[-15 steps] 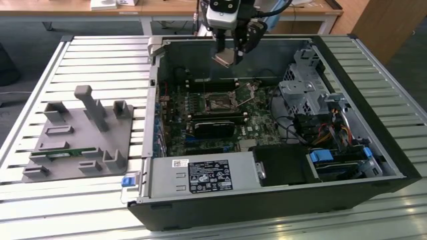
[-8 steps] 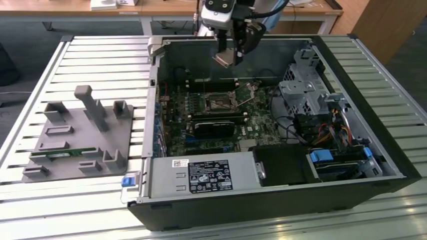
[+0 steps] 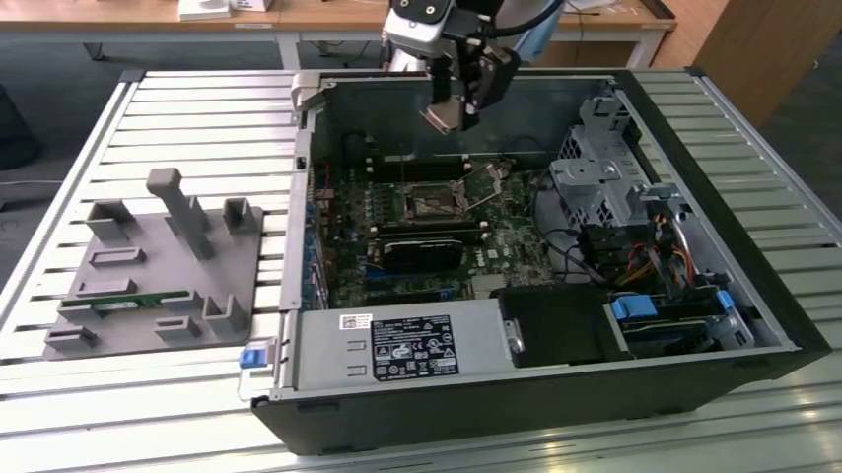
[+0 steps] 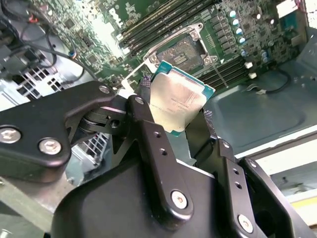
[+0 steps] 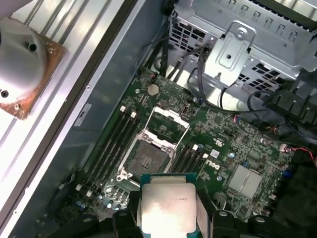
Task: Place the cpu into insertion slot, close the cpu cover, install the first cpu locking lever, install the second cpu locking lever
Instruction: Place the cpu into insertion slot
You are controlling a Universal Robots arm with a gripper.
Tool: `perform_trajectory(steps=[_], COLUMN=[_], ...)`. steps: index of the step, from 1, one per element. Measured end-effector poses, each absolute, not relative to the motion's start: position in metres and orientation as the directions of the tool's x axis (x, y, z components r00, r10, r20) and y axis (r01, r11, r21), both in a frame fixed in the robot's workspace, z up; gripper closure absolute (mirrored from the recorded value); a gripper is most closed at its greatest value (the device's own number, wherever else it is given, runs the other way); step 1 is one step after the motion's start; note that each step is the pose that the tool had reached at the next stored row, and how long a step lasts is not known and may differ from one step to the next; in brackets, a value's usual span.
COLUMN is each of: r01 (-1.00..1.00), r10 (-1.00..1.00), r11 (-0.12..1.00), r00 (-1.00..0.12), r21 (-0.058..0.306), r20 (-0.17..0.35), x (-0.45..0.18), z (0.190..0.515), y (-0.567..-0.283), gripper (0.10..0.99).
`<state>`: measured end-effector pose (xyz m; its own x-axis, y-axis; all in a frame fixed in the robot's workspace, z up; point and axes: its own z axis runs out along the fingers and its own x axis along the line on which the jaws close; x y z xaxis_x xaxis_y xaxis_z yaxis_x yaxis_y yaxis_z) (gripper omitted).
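Placing the cpu, approach stage. The pincer (image 4: 176, 98) is closed on the cpu (image 4: 181, 106). Its two black fingers (image 4: 148, 124) clamp opposite edges, so the pale metallic face stays uncovered and the chip can be set down flat. In the exterior view the pincer (image 3: 448, 116) hangs with the cpu (image 3: 440, 118) above the far part of the open computer case (image 3: 736, 325). The case lies on its side on the slatted table (image 3: 197, 108), right beside the grey fixture tray (image 3: 158, 266).

The insertion slot (image 5: 147, 159) lies below on the green motherboard (image 5: 223, 144), beside the parallel memory slots (image 5: 116, 139). Its dark centre is bare. The cpu cover (image 5: 168, 121) stands swung back from it, evidently to leave the socket free for the chip. The cpu (image 5: 167, 206) is near the slot but not over it, and no contact has been made.
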<state>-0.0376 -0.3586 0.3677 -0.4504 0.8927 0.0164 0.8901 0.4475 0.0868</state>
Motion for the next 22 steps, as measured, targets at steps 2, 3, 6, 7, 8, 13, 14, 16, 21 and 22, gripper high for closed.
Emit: perform_trajectory(steps=[2, 3, 6, 7, 8, 13, 14, 16, 21, 22], r01=[0.902, 0.908, 0.924, 0.929, 0.934, 0.956, 0.959, 0.966, 0.982, 0.985], r10=[0.905, 0.911, 0.927, 0.932, 0.937, 0.959, 0.962, 0.970, 0.986, 0.988], r11=[0.423, 0.410, 0.372, 0.359, 0.347, 0.282, 0.269, 0.243, 0.167, 0.151], r00=[-0.426, -0.413, -0.375, -0.362, -0.349, -0.284, -0.271, -0.245, -0.168, -0.152], r21=[0.087, 0.087, 0.086, 0.086, 0.086, 0.086, 0.086, 0.085, 0.085, 0.084], r20=[0.016, 0.016, 0.015, 0.015, 0.015, 0.013, 0.013, 0.012, 0.009, 0.008], x=[-0.0376, -0.0376, -0.0377, -0.0376, -0.0377, -0.0377, -0.0377, -0.0377, -0.0376, -0.0376], z=[0.3675, 0.3674, 0.3672, 0.3670, 0.3669, 0.3665, 0.3663, 0.3661, 0.3650, 0.3647], y=[-0.3586, -0.3586, -0.3586, -0.3586, -0.3586, -0.3586, -0.3586, -0.3586, -0.3586, -0.3586], gripper=[0.557, 0.557, 0.557, 0.557, 0.557, 0.557, 0.557, 0.557, 0.557, 0.557])
